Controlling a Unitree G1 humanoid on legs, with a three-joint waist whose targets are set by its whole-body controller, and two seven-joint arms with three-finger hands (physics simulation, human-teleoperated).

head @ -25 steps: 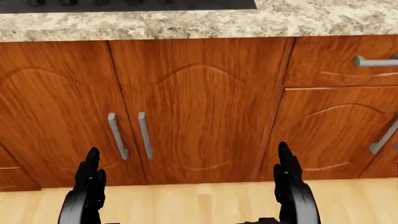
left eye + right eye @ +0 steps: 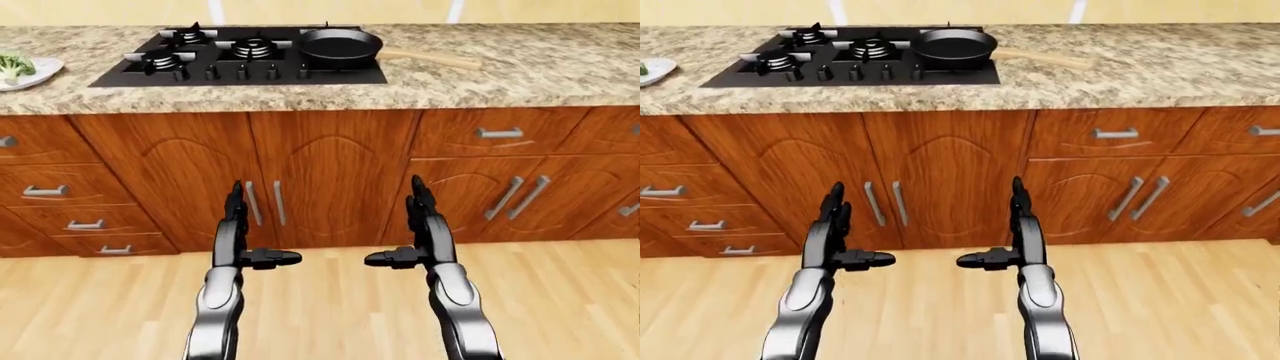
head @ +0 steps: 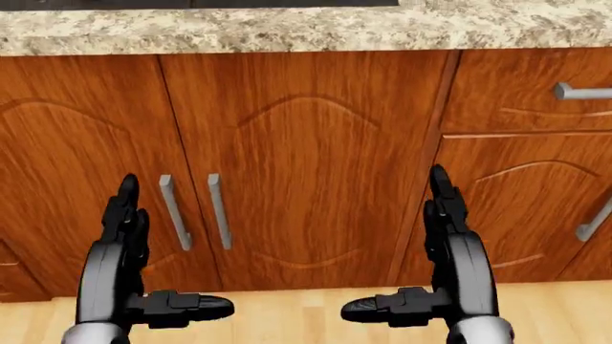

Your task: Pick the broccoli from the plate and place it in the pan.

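A green broccoli (image 2: 14, 66) lies on a white plate (image 2: 38, 76) at the far left of the granite counter in the left-eye view. A black pan (image 2: 340, 46) with a wooden handle sits on the right side of the black stove (image 2: 240, 64). My left hand (image 2: 248, 229) and right hand (image 2: 405, 229) are raised low before the cabinet doors, fingers pointing up and thumbs turned inward. Both are open and hold nothing, well below the counter.
Wooden cabinet doors (image 2: 330, 172) with grey handles fill the space under the granite counter (image 2: 520, 71). Drawers (image 2: 60, 191) stand at the left. Light wooden floor (image 2: 330, 307) lies below.
Both hands have risen in the head view and their thumbs now show. The counter edge sits a little higher, so the camera has shifted slightly.
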